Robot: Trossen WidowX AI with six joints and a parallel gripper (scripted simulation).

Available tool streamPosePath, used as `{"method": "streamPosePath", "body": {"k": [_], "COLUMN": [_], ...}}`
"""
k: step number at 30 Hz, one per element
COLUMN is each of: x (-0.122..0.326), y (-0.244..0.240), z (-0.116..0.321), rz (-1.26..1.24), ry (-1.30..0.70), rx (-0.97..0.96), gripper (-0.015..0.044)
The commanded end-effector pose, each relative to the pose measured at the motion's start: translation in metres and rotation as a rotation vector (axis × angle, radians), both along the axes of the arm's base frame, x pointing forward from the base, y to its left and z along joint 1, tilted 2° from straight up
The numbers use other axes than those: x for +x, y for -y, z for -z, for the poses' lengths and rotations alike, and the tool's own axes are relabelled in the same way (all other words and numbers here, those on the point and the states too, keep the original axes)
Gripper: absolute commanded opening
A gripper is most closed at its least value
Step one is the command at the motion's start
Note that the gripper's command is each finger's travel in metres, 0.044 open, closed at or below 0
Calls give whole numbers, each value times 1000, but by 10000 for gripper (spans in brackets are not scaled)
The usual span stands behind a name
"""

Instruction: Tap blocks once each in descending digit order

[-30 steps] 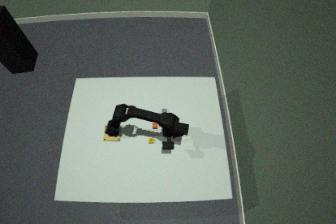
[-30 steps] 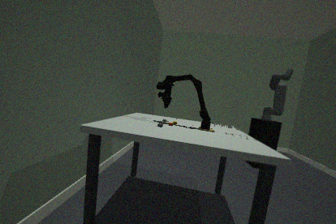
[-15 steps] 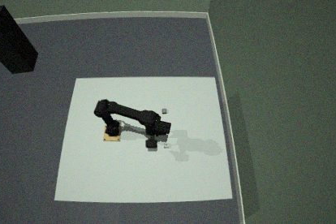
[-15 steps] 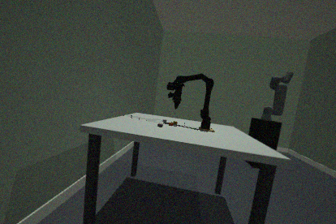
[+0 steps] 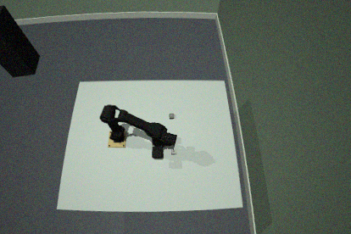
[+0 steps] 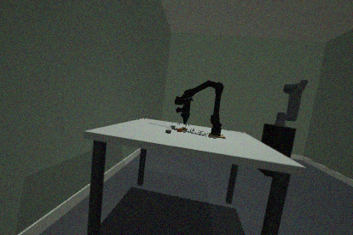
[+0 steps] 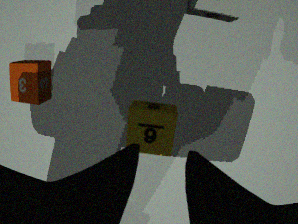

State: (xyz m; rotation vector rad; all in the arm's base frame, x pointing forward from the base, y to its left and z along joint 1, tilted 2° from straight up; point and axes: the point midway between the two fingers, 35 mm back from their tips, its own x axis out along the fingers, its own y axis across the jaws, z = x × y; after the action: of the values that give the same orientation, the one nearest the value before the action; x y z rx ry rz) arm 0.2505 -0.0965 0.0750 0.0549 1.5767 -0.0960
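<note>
A yellow block with a dark underlined digit, shown upside down and hard to tell as 6 or 9, sits just ahead of my fingertips in the wrist view. An orange block with a 3 stands to its left there. My gripper points down close above the table, partly open, with nothing held between its tips. The left tip overlaps the yellow block's near corner in view; contact cannot be told. A grey block and a whitish block show in the top view; their digits are unreadable. The arm hides the coloured blocks there.
The arm's base stands on a tan plate on the white table. The arm's shadow covers the area around the yellow block. A tall black box stands beyond the table.
</note>
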Motion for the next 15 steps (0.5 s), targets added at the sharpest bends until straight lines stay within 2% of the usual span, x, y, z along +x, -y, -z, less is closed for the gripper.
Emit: {"method": "streamPosePath", "body": {"k": [1, 15], "x": [1, 1], "y": [0, 0], "z": [3, 10], "rz": [-3, -3], "ry": [10, 10], "rx": [-2, -2], "gripper": [20, 20]}}
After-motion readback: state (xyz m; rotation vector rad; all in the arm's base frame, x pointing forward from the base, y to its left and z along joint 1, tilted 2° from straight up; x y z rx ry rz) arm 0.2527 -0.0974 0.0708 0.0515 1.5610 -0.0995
